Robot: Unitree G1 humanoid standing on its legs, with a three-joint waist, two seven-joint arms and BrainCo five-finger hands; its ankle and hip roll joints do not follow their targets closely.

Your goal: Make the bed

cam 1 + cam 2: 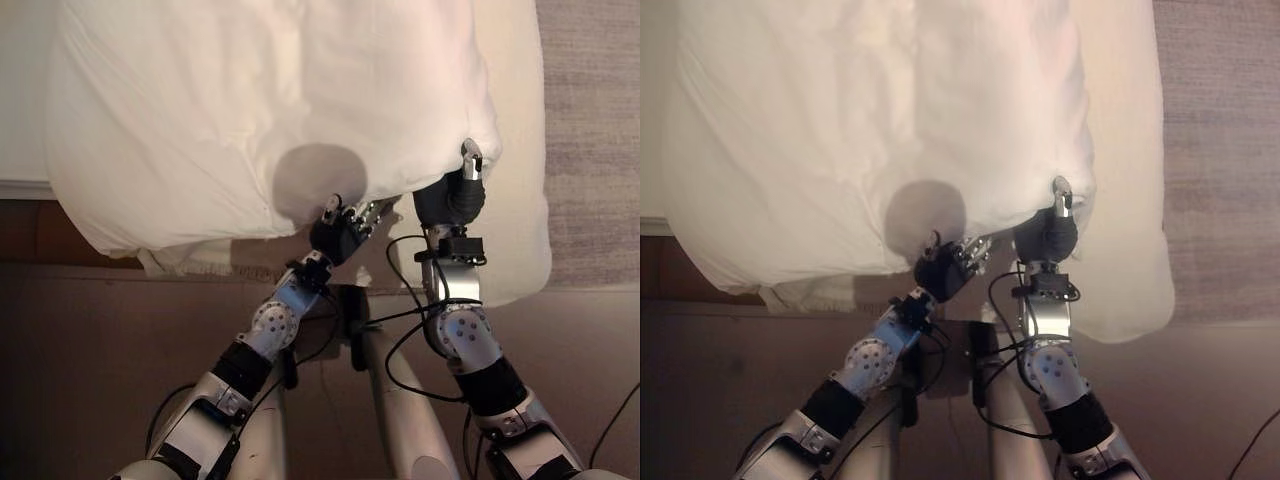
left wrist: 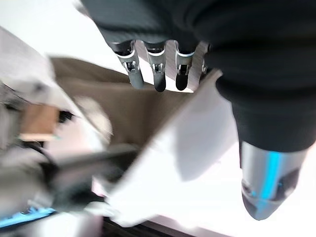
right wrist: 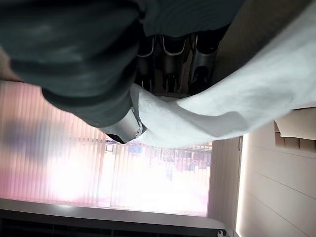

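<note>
A white duvet [image 1: 260,110] lies puffed up over the bed, its near edge hanging toward me. My right hand [image 1: 462,192] is at the duvet's near right corner, fingers curled round a fold of the cloth [image 3: 217,108]. My left hand [image 1: 340,237] is just under the near edge at the middle. Its fingers [image 2: 158,74] are spread, and a flap of the white cloth [image 2: 187,158] runs into the palm beside the thumb [image 2: 266,192]. A second white layer [image 1: 515,200] hangs lower on the right side of the bed.
Brown floor [image 1: 90,370] runs along the foot of the bed, with a grey carpet [image 1: 595,130] to the right. A dark wooden bed base [image 1: 40,230] shows under the duvet at the left.
</note>
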